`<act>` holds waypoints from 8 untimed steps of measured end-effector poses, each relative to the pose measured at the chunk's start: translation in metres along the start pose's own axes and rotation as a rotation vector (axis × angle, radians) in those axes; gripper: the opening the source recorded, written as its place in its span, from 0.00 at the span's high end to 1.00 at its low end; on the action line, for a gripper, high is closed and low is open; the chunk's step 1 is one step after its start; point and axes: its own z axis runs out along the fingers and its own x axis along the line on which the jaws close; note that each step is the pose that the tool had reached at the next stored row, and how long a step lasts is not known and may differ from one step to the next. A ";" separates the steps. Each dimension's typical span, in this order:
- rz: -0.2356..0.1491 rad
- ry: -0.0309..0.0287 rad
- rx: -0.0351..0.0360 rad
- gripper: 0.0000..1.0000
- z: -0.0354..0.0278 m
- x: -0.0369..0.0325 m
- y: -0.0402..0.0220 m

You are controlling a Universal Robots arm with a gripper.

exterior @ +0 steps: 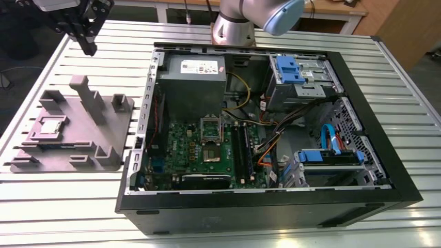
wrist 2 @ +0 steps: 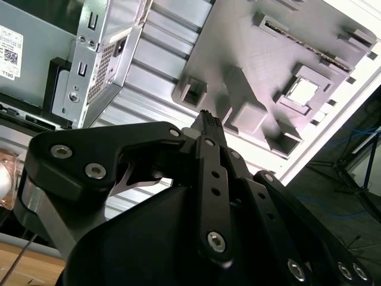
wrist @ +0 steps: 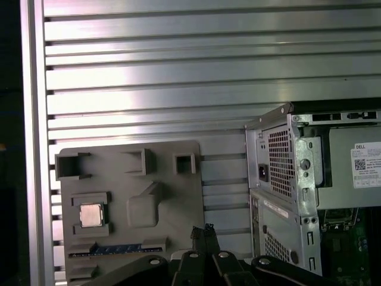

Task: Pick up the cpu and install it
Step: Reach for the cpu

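Approach step, nothing lifted yet. Hovering near a corner of the table (exterior: 69, 199) on the exterior view's left, with the hand (exterior: 88, 49) seemingly shut and empty. Well apart from the cpu (exterior: 51, 125), lying in a pocket of the grey tray (exterior: 76, 138). Calls for opening, then squaring above it

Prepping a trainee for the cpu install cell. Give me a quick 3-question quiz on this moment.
1. True or false: the cpu lies in the grey tray.
2. The tool holds: A) the cpu, B) a cable, C) nothing.
3. Fill in: the tray sits at the exterior view's ____ of the computer case.
Key: 1 true; 2 C; 3 left.
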 end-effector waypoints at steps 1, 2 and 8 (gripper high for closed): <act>0.000 0.0001 0.0000 0.90 0.0000 0.0009 -0.0001; 0.000 0.0001 0.0000 0.90 0.0000 0.0019 -0.0001; 0.000 0.0001 0.0001 0.90 0.0000 0.0074 -0.0006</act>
